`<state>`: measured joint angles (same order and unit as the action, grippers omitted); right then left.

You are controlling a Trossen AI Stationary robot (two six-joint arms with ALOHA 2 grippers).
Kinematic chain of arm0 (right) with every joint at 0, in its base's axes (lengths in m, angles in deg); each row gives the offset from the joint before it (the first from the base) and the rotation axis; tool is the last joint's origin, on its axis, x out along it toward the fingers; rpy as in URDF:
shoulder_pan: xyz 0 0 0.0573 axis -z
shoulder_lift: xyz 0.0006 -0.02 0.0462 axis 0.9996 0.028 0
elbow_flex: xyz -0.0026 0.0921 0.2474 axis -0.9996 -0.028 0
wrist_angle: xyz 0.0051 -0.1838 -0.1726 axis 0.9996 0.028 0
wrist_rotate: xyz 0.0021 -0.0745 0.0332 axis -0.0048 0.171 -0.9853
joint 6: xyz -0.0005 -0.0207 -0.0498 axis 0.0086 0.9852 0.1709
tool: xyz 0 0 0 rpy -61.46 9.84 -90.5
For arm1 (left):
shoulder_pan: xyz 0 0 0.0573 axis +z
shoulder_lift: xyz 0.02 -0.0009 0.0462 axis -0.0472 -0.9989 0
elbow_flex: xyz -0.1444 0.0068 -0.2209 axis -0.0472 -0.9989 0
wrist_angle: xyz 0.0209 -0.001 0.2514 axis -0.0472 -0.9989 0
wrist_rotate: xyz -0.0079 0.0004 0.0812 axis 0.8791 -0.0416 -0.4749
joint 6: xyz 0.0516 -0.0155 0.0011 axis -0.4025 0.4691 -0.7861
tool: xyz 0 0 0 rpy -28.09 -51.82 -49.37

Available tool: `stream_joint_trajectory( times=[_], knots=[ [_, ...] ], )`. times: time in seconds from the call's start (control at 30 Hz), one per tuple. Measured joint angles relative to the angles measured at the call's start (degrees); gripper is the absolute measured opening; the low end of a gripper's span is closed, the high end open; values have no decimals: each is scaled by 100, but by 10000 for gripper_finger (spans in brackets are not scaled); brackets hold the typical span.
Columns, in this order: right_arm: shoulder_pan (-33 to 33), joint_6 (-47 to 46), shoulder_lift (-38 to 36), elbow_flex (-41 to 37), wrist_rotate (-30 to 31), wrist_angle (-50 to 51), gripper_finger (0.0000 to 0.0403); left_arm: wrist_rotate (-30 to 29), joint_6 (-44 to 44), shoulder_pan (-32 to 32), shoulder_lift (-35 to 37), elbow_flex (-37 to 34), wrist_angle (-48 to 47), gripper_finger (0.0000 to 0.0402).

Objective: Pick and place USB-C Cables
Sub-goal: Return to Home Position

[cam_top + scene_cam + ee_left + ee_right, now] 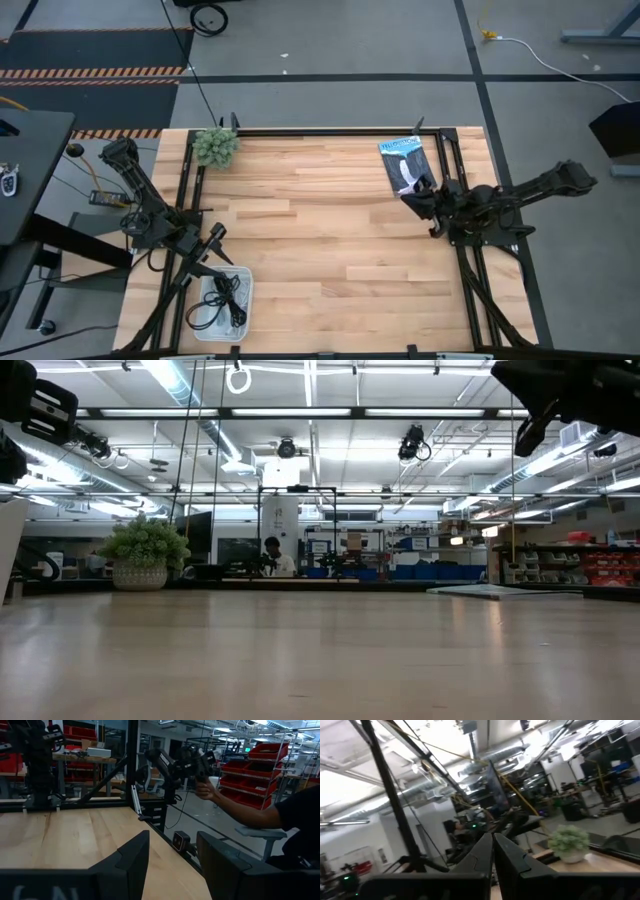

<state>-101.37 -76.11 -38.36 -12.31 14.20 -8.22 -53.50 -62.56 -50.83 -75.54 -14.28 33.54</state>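
Observation:
In the high view, black coiled USB-C cables [228, 298] lie in a pale tray [246, 285] at the table's near left corner; I cannot make out the white and pale blue-grey ones. My left gripper [215, 236] hovers just beyond the tray's far edge, open [172, 870], and points across the table to the right. My right gripper [431, 207] is at the table's right side, near the blue-and-white packet [404, 164]. Its fingers are shut [493, 851] and empty. In the low view both arms hang high above the tabletop.
A potted plant [215, 147] stands at the far left corner. The blue-and-white flat packet lies at the far right. Black frame rails [452, 150] run along the table's sides. The left wrist view shows a person's hand [204, 790] at a dark arm beyond the table's right edge.

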Motion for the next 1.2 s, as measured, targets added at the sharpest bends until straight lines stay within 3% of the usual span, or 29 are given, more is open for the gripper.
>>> stream_joint_trajectory(
  times=[0.47,0.87,1.2],
  knots=[
    [-211,787,-1231,0,384,738,22,0,0,2,0,0,2,172],
    [-278,385,-3122,2,-581,3077,22,-1,0,0,1,0,-1,172],
    [-256,2,-3100,169,-397,4242,23,-4,-1,0,0,-2,-13,172]
  ],
)
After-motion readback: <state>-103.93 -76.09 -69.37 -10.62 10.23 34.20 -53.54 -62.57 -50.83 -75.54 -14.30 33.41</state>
